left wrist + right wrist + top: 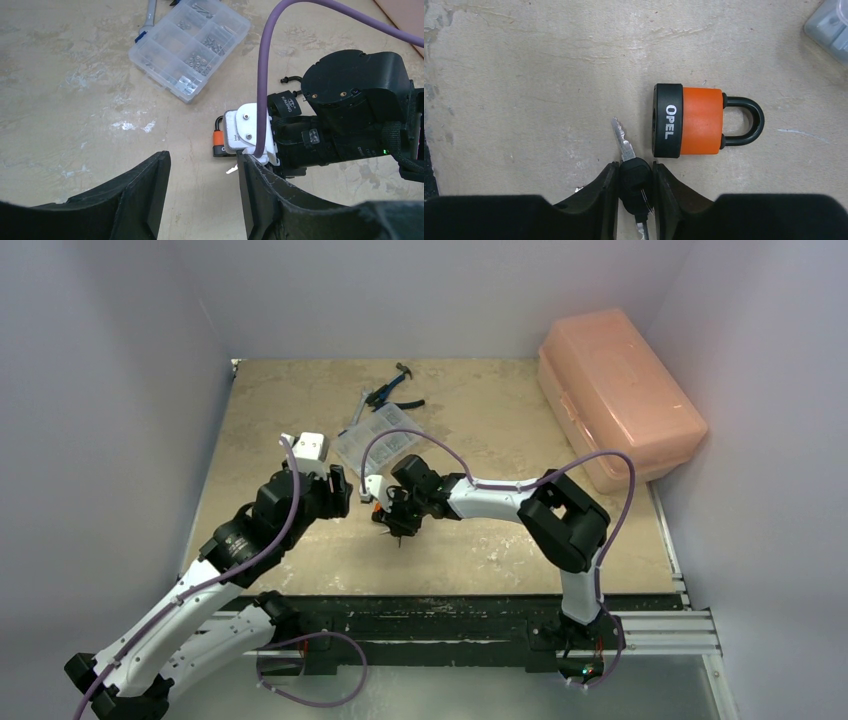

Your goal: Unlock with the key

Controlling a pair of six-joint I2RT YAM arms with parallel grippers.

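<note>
right gripper [635, 176] is clamped on key [623, 140] by its black head; silver blade is angled beside orange "opel" padlock [696, 121], laid flat on table [524, 75] just beyond fingertips [664, 175]. left gripper [202, 172] is spread, empty.

Near the right gripper [634, 169], on its far side, lies a clear plastic compartment box of small metal fasteners [385, 442]. Blue-handled pliers [392, 396] lie just past the box. A translucent pink lidded plastic bin [620, 405] sits well apart, far right, on the beige tabletop [490, 400].

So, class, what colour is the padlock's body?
The padlock has an orange body with a black band at its base. It shows best in the right wrist view.
</note>
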